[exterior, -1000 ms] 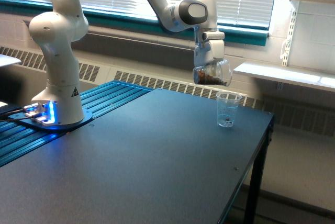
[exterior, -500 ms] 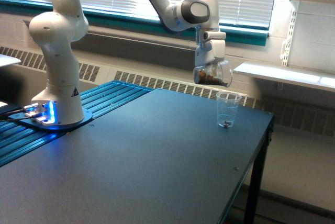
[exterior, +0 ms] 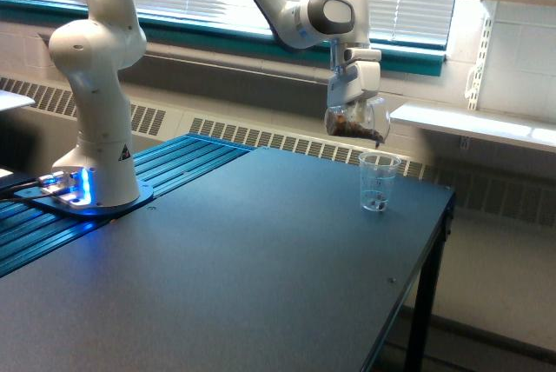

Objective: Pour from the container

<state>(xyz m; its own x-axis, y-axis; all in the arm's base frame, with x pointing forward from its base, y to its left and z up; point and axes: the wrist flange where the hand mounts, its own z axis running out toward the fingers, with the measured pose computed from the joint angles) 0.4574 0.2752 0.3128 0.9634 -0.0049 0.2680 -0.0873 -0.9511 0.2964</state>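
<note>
One container (exterior: 356, 122), tipped and holding brown granules, sits clamped in the closed jaws (exterior: 354, 109), above the cup (exterior: 378, 182) on the tabletop (exterior: 261, 250). Its lip appears roughly over the middle of the cup's mouth below the jaws, so a steeper tilt could drop more granules into the cup

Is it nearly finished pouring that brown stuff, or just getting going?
Just getting going. The container is already lifted and tipped above the cup, clamped in the gripper. Granules reach its lower lip. Most remain inside; the cup holds only a few bits at its bottom.
</note>
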